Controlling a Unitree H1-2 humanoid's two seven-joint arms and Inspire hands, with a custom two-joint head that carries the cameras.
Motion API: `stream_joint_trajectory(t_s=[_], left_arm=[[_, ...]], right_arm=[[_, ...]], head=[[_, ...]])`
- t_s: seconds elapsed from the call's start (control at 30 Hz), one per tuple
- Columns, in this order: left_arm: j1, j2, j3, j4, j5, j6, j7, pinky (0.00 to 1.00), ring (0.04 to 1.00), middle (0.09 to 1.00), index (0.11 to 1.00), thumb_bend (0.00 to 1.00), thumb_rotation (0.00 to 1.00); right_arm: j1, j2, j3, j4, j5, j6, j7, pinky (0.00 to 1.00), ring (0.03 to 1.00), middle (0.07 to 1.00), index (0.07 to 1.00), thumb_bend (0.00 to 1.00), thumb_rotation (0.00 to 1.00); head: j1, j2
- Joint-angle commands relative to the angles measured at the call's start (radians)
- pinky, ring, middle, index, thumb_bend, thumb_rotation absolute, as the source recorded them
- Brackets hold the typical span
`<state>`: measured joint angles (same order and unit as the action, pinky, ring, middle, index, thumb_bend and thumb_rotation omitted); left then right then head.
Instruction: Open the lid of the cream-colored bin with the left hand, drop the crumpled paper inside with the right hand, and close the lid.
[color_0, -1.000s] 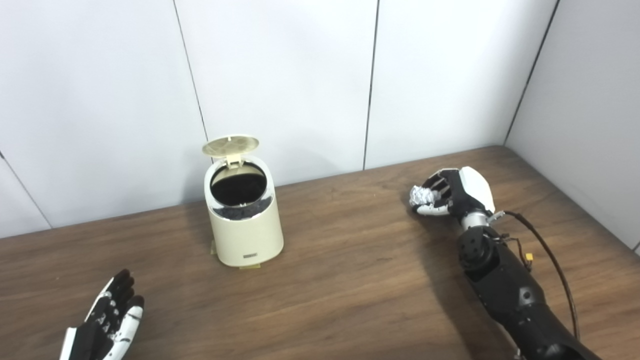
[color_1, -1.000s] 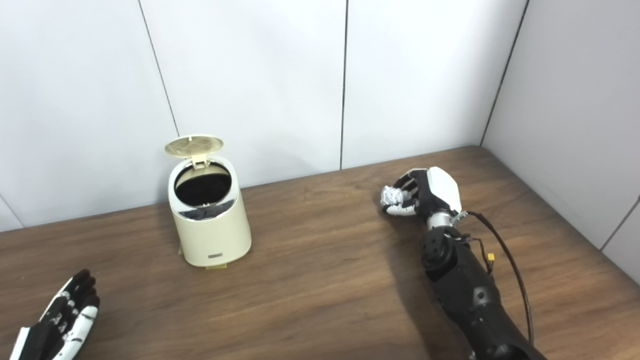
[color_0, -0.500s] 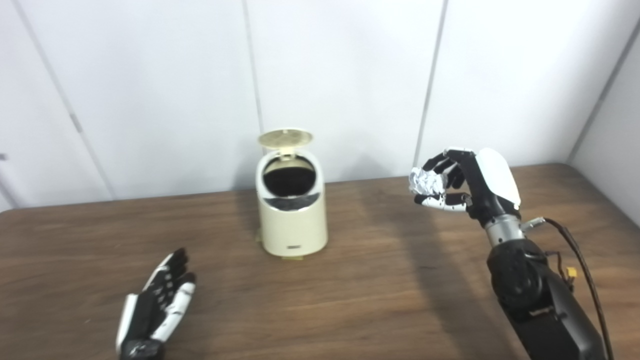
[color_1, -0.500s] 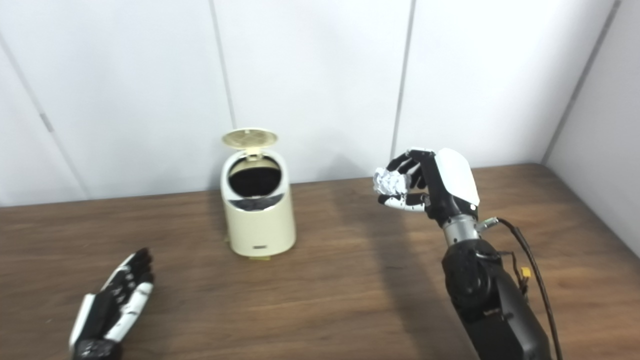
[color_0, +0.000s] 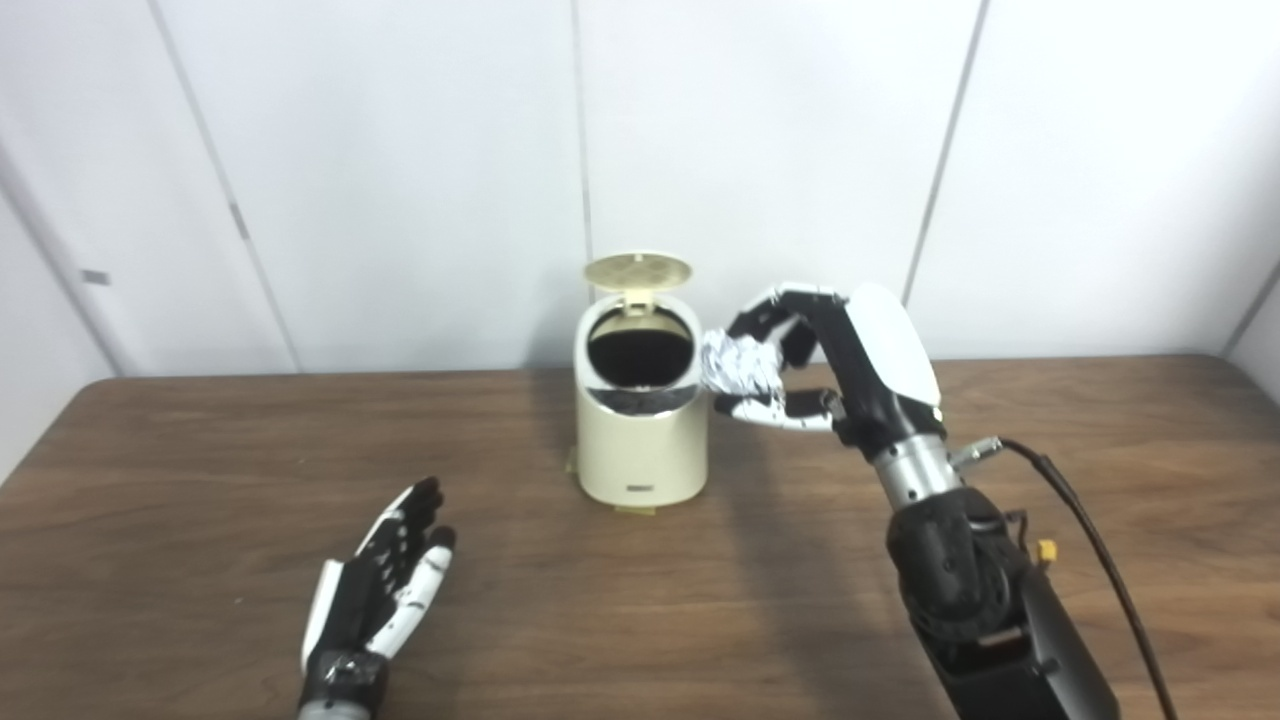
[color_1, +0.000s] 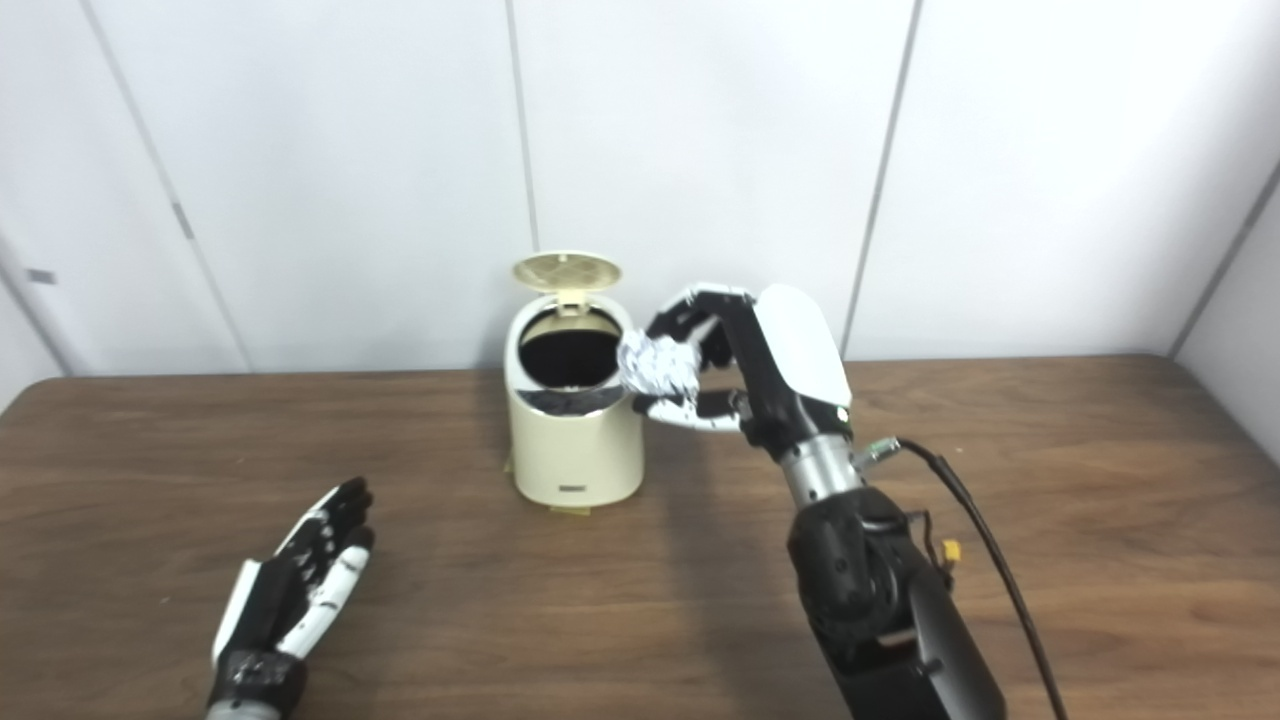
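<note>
I have the crumpled paper (color_0: 738, 364) pinched in my right hand (color_0: 830, 370) at frame centre, just right of the bin (color_0: 641, 425). I'd carry it over the mouth before releasing. The bin stands upright, lid (color_0: 637, 270) raised behind. My left hand (color_0: 385, 585) hovers splayed, lower left.

No readable text anywhere. Small dark label plate low on the front of the bin (color_0: 640, 489) (too small and blurred to make out). Nothing legible on the lid (color_0: 637, 269), wall panels or table (color_0: 200, 560).
</note>
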<state>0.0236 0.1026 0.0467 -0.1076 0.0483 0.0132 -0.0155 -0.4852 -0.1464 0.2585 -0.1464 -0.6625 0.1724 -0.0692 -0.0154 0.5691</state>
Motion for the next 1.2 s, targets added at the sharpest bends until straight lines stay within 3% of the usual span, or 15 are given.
stream_joint_trajectory(t_s=[0.0, 0.3, 0.6, 1.17], left_arm=[[0.002, -0.011, -0.008, -0.004, 0.012, -0.003, 0.009, 0.97, 0.934, 0.895, 0.921, 0.49, 0.55], [0.010, -0.022, -0.016, -0.003, 0.025, -0.012, 0.021, 0.98, 0.942, 0.899, 0.920, 0.49, 0.54], [0.015, -0.030, -0.012, -0.015, 0.023, -0.004, 0.020, 0.97, 0.941, 0.903, 0.924, 0.50, 0.55], [0.024, -0.033, -0.003, -0.025, 0.005, -0.015, 0.014, 0.96, 0.937, 0.901, 0.923, 0.50, 0.53]], right_arm=[[-0.063, 0.025, 0.006, 0.004, -0.013, -0.041, -0.016, 0.32, 0.394, 0.518, 0.511, 0.50, 0.00], [-0.152, 0.099, 0.020, 0.145, -0.035, -0.076, -0.054, 0.30, 0.396, 0.518, 0.519, 0.49, 0.00], [-0.197, 0.107, 0.028, 0.273, -0.049, -0.096, -0.089, 0.30, 0.391, 0.514, 0.532, 0.49, 0.00], [-0.217, 0.103, 0.025, 0.377, -0.040, -0.099, -0.131, 0.31, 0.391, 0.514, 0.524, 0.49, 0.00]], head=[[0.002, 0.000], [0.011, 0.000], [0.012, 0.000], [0.013, 0.005]])
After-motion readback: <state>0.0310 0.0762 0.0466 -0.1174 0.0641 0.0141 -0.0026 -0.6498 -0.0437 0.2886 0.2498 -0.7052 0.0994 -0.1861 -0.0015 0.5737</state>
